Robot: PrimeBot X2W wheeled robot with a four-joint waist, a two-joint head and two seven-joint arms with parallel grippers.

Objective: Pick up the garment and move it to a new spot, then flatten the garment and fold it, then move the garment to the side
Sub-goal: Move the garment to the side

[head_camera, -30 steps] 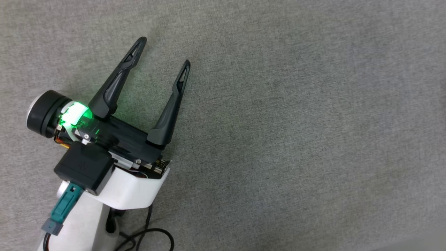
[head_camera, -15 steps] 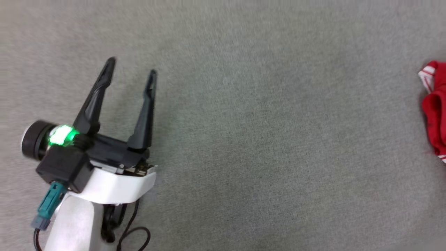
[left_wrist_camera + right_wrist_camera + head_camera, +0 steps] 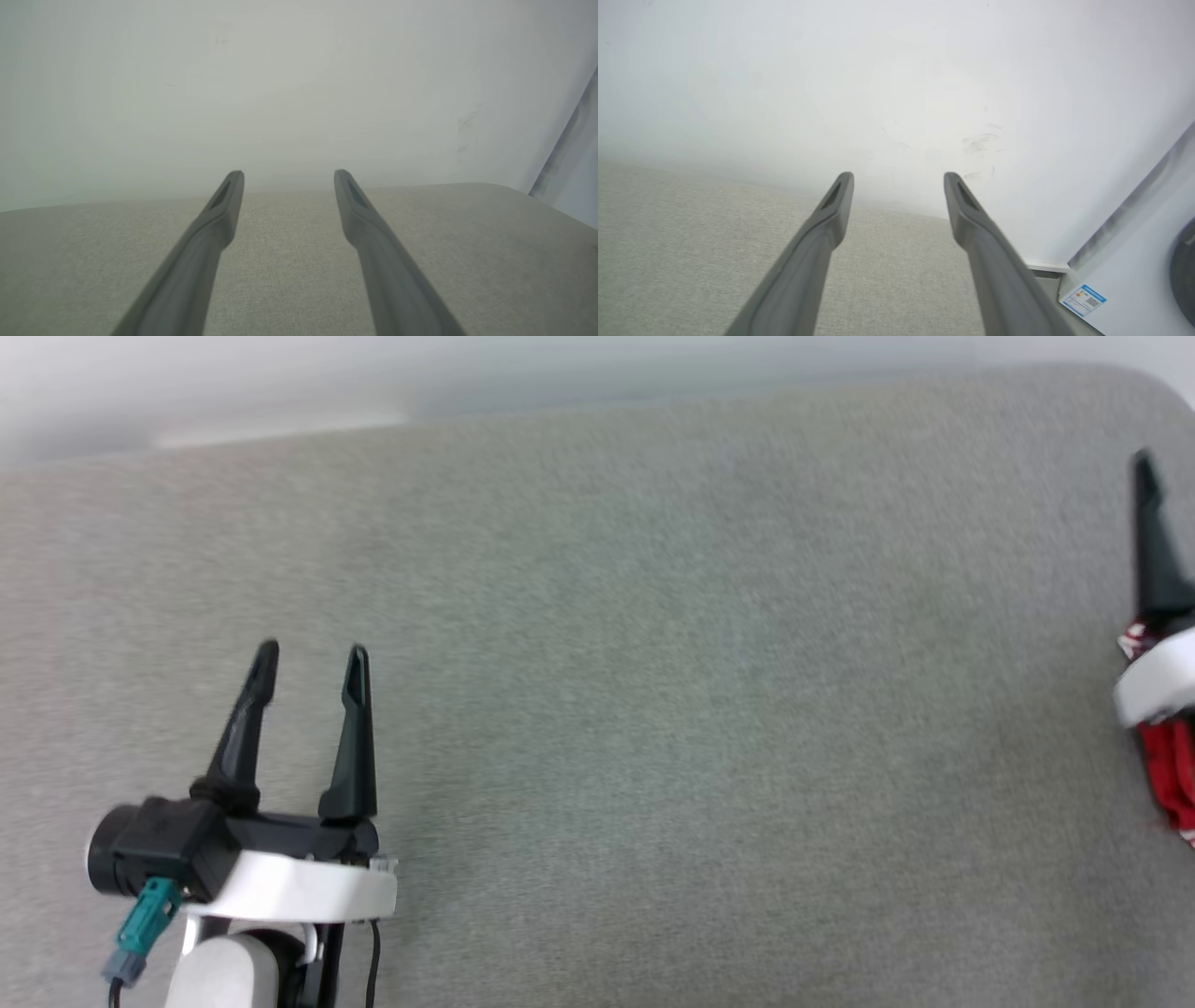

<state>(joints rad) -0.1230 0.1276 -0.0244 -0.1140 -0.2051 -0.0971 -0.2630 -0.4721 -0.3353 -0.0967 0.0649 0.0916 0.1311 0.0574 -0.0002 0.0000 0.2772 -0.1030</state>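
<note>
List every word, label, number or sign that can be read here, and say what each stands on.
Nothing here can be read as text.
The blue-and-white sticker on the white panel, right wrist view: print too small and blurred to read.
The garment, at the right edge of the head view: the red part in view bears no legible letters or number.

Above the grey fabric surface (image 3: 653,709), the left gripper (image 3: 312,653) sits lower left, fingers spread and empty, while at the right edge the pale wrist of the right gripper (image 3: 1158,560) overlaps the red garment (image 3: 1172,775).
</note>
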